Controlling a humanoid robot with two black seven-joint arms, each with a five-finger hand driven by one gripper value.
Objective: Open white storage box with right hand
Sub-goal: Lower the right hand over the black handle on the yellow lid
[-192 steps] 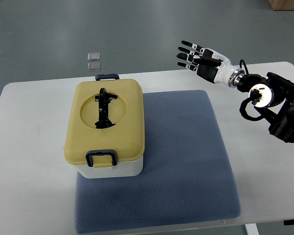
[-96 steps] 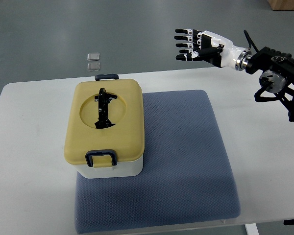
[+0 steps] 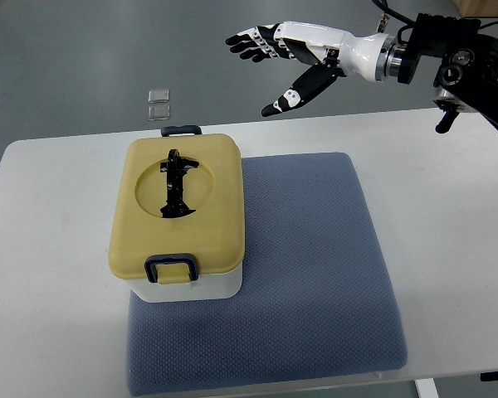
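The storage box [image 3: 178, 217] has a white body and a yellow lid. It sits closed on the left part of a blue-grey mat [image 3: 307, 274]. A black handle [image 3: 176, 184] lies folded in the lid's round recess. Dark latches sit at the near edge [image 3: 171, 268] and the far edge [image 3: 181, 130]. My right hand [image 3: 270, 60] is open with fingers spread, raised in the air beyond the table's far edge, up and to the right of the box. It holds nothing and touches nothing. Its arm [image 3: 448, 58] enters from the top right.
The white table [image 3: 50, 249] carries the mat and the box. Two small clear squares [image 3: 158, 103] lie on the grey floor beyond the table.
My right hand has risen and swung left, from over the table's far right corner to high beyond the far edge, closer to the box. The fingers have stayed open. The box has not moved.
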